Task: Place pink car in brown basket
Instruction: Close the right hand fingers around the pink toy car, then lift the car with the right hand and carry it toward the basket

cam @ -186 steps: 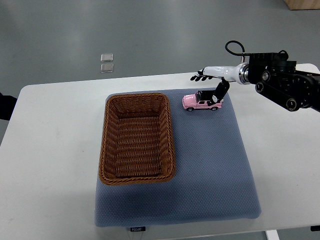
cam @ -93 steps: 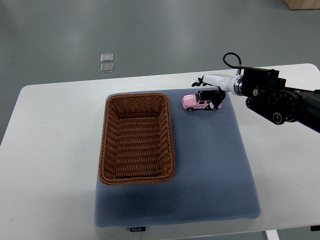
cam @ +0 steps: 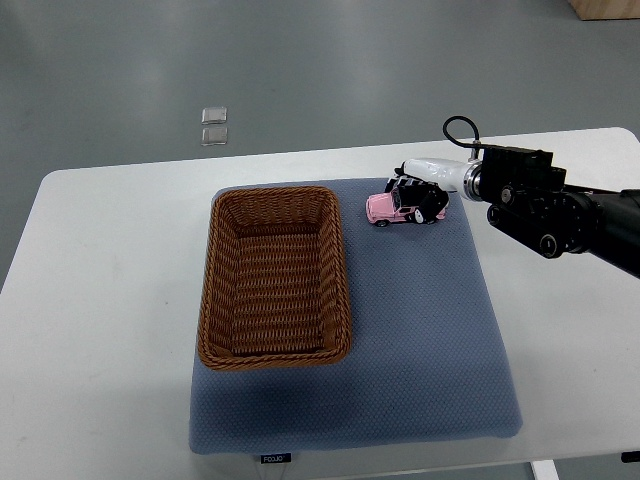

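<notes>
A small pink toy car sits on the grey-blue mat, just right of the brown woven basket. The basket has nothing in it. My right hand comes in from the right edge and its black fingers are closed around the car's right end. The car looks slightly tilted in the grasp. The left arm does not show.
The mat lies on a white table. Two small clear squares lie on the floor beyond the table's far edge. My right forearm hangs over the table's right side.
My right hand has lowered and its fingers have closed onto the car's right end. The forearm has dropped lower and moved a little left. The car has tilted slightly.
</notes>
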You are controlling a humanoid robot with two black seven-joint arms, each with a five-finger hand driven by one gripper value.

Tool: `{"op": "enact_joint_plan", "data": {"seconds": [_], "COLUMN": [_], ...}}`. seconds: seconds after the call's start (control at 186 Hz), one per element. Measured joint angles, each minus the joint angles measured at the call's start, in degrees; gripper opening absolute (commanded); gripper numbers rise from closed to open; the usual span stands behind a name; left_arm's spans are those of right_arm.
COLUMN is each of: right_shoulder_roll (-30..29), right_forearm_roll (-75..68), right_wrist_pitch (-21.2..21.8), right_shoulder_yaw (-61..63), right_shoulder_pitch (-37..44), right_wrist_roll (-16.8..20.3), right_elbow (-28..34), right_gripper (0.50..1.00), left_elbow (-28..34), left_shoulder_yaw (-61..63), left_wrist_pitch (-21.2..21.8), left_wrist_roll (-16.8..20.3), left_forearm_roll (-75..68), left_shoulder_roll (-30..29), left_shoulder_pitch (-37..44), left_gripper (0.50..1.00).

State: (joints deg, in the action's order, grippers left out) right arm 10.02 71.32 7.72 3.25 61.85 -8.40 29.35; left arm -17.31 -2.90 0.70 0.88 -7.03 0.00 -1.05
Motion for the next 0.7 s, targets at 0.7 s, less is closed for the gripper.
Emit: {"op": "enact_joint_plan", "data": {"seconds": [0.7], "right_shoulder_roll": [-0.8], "right_forearm_roll": [0.0], "right_wrist_pitch": [1.3], "right_shoulder_yaw": [-0.8], "right_shoulder_pitch": [2.1], "right_wrist_roll": [-1.7], "right_elbow": [-1.5], "right_gripper": [0.500], "left_elbow": [0.0], "left_shoulder_yaw": [0.0], "left_wrist_pitch": [0.0], "left_wrist_roll": [0.0], "left_forearm_roll": [0.0], "left_shoulder_roll": [0.0], "left_shoulder_pitch": [0.0], "left_gripper": [1.000]}}
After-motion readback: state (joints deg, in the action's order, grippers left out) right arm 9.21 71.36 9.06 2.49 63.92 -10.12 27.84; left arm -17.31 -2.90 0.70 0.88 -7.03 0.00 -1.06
